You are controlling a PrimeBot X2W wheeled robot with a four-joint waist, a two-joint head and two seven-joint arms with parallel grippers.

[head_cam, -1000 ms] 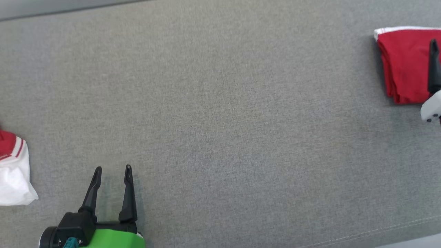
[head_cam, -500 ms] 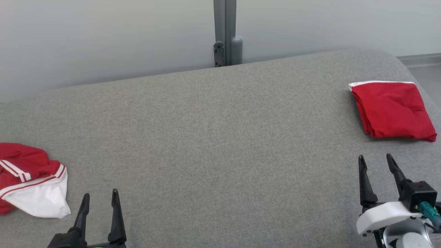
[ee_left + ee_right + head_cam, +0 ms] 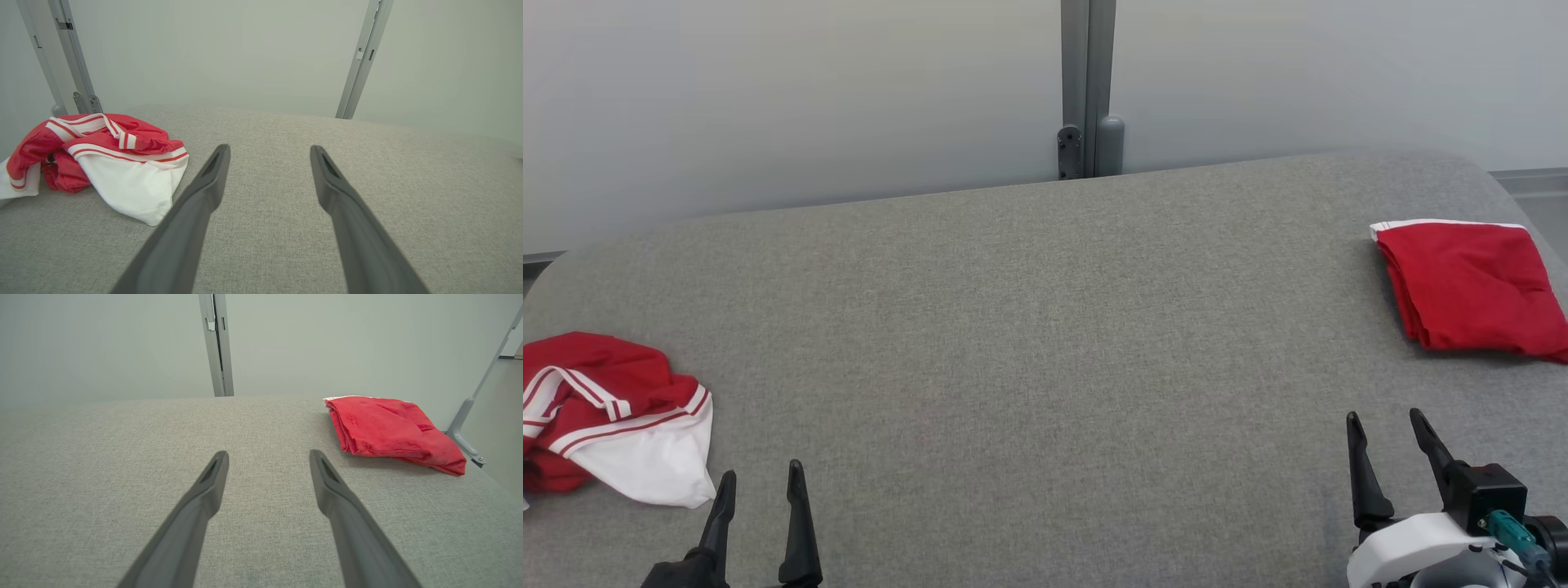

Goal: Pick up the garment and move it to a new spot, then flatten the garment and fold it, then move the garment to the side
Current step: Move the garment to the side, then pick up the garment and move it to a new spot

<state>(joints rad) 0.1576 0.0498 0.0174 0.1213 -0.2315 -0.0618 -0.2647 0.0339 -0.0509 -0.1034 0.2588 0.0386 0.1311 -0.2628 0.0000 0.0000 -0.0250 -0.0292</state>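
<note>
**Work surface with both grippers low at the near edge.** We see the crumpled garment [image 3: 613,416], red with white panels and striped trim. It lies in a heap at the robot's left end of the grey upholstered surface [image 3: 1045,327], near that end's edge. The left gripper [image 3: 760,469] hovers just beside the heap on its inner side, fingers spread and holding nothing. The right gripper [image 3: 1384,415] is likewise spread and empty, well apart from the heap. A folded red garment [image 3: 1470,286] lies at the far right end, and we take it as already dealt with.

**Handling.** We judge the heap light, soft and wholly limp, so it will sag and trail when lifted. The smooth look of the red cloth suggests it may slip, so a pinch should gather a thick ridge, not a single layer. We would take hold at the raised striped band on top of the heap, or at the white flap nearest the left fingers.

**Room.** The middle stretch between the two garments is bare and offers ample space for spreading and folding. The limits are:
- the rounded left edge just beyond the heap;
- the back edge by the wall [image 3: 768,122] and its metal post [image 3: 1086,82];
- the near edge by the grippers.

A trailing hem could slip over any of these.
</note>
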